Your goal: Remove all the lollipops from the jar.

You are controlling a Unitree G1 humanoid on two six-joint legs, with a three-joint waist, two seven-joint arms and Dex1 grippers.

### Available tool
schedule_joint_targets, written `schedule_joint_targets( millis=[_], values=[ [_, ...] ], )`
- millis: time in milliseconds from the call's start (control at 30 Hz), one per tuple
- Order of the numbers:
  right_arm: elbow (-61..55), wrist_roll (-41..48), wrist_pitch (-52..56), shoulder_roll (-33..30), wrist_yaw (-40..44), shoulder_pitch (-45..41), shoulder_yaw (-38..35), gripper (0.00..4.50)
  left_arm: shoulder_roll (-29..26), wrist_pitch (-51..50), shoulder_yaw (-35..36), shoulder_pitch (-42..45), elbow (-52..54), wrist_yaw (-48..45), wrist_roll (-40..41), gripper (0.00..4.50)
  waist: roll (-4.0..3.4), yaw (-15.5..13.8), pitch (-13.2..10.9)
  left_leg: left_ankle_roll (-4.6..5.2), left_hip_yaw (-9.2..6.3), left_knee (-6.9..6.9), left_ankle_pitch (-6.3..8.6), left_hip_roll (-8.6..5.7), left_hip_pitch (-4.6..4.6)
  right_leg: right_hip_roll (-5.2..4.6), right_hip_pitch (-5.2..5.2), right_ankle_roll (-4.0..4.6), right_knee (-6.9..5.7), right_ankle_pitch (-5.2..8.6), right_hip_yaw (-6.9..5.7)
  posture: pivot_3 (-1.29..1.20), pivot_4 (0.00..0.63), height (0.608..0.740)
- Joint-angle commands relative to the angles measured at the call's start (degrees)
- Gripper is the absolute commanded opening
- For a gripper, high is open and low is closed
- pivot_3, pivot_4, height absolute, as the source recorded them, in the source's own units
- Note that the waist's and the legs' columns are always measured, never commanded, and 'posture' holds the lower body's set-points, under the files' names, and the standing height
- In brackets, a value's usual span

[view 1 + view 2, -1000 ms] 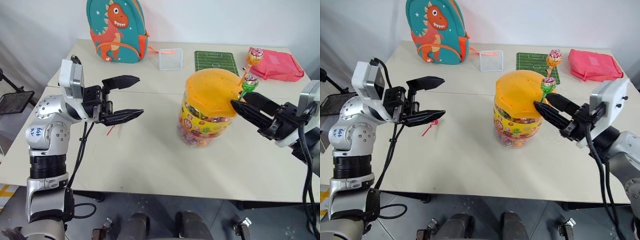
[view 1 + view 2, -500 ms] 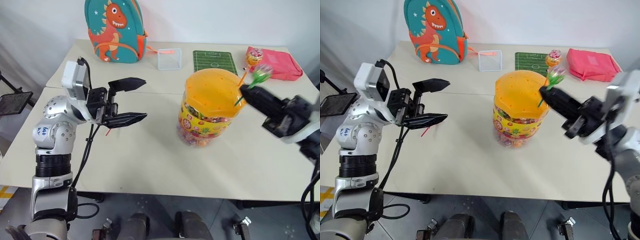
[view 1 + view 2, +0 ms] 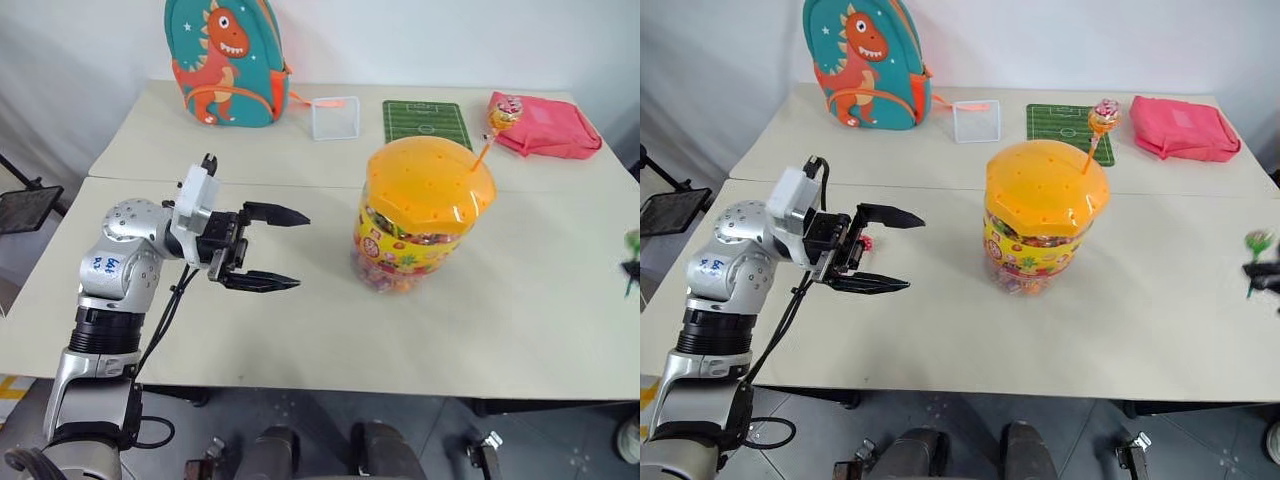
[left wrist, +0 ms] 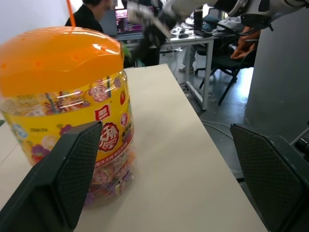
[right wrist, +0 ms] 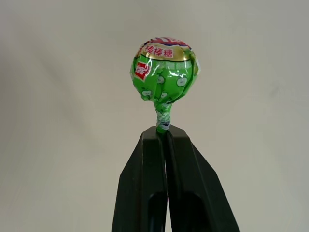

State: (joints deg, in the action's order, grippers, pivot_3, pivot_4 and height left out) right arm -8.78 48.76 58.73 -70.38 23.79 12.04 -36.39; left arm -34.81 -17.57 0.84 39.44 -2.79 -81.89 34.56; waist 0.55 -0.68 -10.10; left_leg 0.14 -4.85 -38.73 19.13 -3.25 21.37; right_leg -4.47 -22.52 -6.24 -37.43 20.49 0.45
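The jar (image 3: pixel 425 215), a clear tub with a domed orange lid, stands mid-table. One lollipop (image 3: pixel 500 118) on an orange stick pokes up from the lid's far right side. My right gripper (image 5: pixel 164 133) is shut on the stick of a green-wrapped lollipop (image 5: pixel 164 72), held over the table at the far right edge (image 3: pixel 1257 240). My left gripper (image 3: pixel 303 252) hangs open to the left of the jar, fingers pointing at it, nothing between them. A pink-headed lollipop (image 3: pixel 867 242) lies on the table just behind that gripper, mostly hidden.
At the table's back stand a dinosaur backpack (image 3: pixel 225 60), a small clear box (image 3: pixel 333 118), a green football-pitch mat (image 3: pixel 425 122) and a pink pouch (image 3: pixel 545 125). In the left wrist view a person (image 4: pixel 91 14) sits at desks beyond the table.
My right gripper has pulled the green lollipop out of the jar's lid and swung it far right and lower. My left gripper has sunk a little and turned toward the jar.
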Motion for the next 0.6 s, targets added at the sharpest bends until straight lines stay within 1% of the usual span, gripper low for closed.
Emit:
schedule_joint_targets(
  millis=[33, 167, 233, 333, 433, 600],
  values=[
    [3.8, -6.3, 0.6, -1.9, 2.0, -0.9, 4.5, 0.01, -0.5, -0.2, 0.6, 0.1, 1.7, 0.2, 0.4, 4.5, -0.05, 0.0, 0.0, 0.0, 0.01, 0.0, 0.0, -0.01, 0.0, -0.01, 0.0, 0.0, 0.0, 0.0, 0.01, 0.0, 0.15, 0.74],
    [6.8, -9.8, -1.4, 0.3, 5.3, -3.9, 10.1, 0.01, -1.1, -1.6, 1.4, -0.9, 3.3, 1.2, 1.1, 4.5, -0.05, -0.1, 0.0, 0.0, -0.01, 0.0, 0.0, -0.01, 0.01, -0.01, -0.02, 0.0, 0.0, 0.0, -0.01, 0.0, 0.15, 0.74],
    [7.4, -10.9, -1.4, 1.1, 5.9, -5.7, 11.3, 0.01, -1.4, -2.2, 1.6, -1.6, 4.3, 1.5, 1.3, 4.5, -0.05, -0.1, 0.0, -0.01, -0.01, 0.0, 0.0, -0.01, 0.0, -0.03, -0.02, 0.0, 0.01, 0.0, 0.0, 0.0, 0.15, 0.74],
    [7.6, -11.7, -0.1, 1.9, 6.8, -7.3, 11.1, 0.01, -2.0, -3.3, 2.2, -2.6, 5.8, 2.2, 1.7, 4.5, -0.09, -0.2, 0.0, -0.01, -0.01, -0.01, 0.0, -0.01, 0.01, -0.04, -0.05, 0.0, 0.02, 0.0, 0.0, 0.0, 0.15, 0.74],
    [7.5, -13.3, -1.2, 2.2, 8.5, -7.4, 10.6, 0.67, -2.5, -3.8, 2.6, -3.0, 6.3, 2.7, 1.9, 4.5, -0.1, -0.5, 0.0, -0.02, -0.04, -0.01, 0.0, -0.01, 0.01, -0.04, -0.05, 0.0, 0.04, 0.0, 0.0, 0.0, 0.15, 0.74],
    [6.4, -14.5, -6.7, 2.9, 13.9, -7.7, 5.5, 2.34, -3.2, -4.2, 3.3, -2.7, 5.8, 3.1, 2.1, 4.5, -0.11, -0.8, 0.0, -0.02, -0.03, -0.03, 0.0, -0.04, 0.03, -0.07, -0.04, 0.0, 0.08, 0.0, -0.01, 0.0, 0.15, 0.74]
  ],
)
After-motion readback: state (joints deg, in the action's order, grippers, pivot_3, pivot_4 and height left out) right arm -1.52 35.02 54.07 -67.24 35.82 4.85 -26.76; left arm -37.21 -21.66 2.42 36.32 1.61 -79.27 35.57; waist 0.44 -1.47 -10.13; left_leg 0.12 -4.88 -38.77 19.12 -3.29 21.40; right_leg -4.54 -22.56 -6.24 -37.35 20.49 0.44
